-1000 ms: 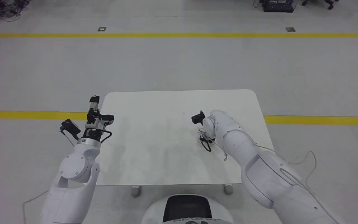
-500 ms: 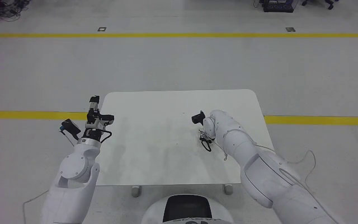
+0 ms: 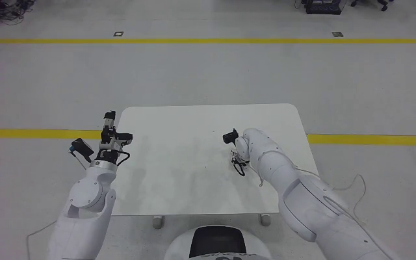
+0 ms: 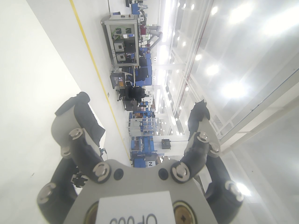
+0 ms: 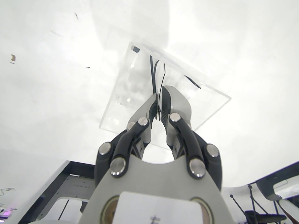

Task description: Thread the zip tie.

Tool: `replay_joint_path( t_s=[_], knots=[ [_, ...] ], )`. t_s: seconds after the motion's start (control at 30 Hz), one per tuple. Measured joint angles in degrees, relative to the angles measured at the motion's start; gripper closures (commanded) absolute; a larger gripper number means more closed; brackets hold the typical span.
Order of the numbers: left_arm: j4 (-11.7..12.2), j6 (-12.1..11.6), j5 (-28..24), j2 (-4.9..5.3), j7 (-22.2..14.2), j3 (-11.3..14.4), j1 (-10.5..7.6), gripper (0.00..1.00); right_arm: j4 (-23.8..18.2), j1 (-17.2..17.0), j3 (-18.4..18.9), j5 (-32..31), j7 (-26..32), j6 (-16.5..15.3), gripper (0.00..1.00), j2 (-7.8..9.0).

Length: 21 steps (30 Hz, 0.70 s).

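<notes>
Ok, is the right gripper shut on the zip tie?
Shut. The right gripper has its fingers pinched on the black zip tie, above a clear plate.

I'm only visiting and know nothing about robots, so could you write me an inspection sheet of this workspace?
Surface: white table with a few small dark marks.
Job's things: black zip tie, pinched over a clear plate that lies on the table.
Clutter: one small scrap on the table; too small to identify.
Grippers: right gripper shut on the zip tie; left gripper open and empty, at the table's left edge.
Cables: a thin cable beside the right arm.
Surroundings: yellow floor lines; machines in the hall behind.
</notes>
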Motion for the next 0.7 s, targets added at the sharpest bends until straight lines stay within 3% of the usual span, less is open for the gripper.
replay_joint_path(
  t_s=[0.2,0.37,0.7],
  knots=[
    [0.0,0.0,0.0,0.0,0.0,0.0,0.0,0.0,0.2,0.0,0.1,-0.2,0.3,0.1,0.91,-0.14],
    [0.0,0.0,0.0,0.0,0.0,0.0,0.0,0.0,0.5,0.1,0.3,-0.1,0.5,0.0,1.0,-0.21],
    [0.0,0.0,0.0,0.0,0.0,0.0,0.0,0.0,0.2,0.9,0.7,-0.4,-0.2,1.0,1.0,-0.1]
  ],
)
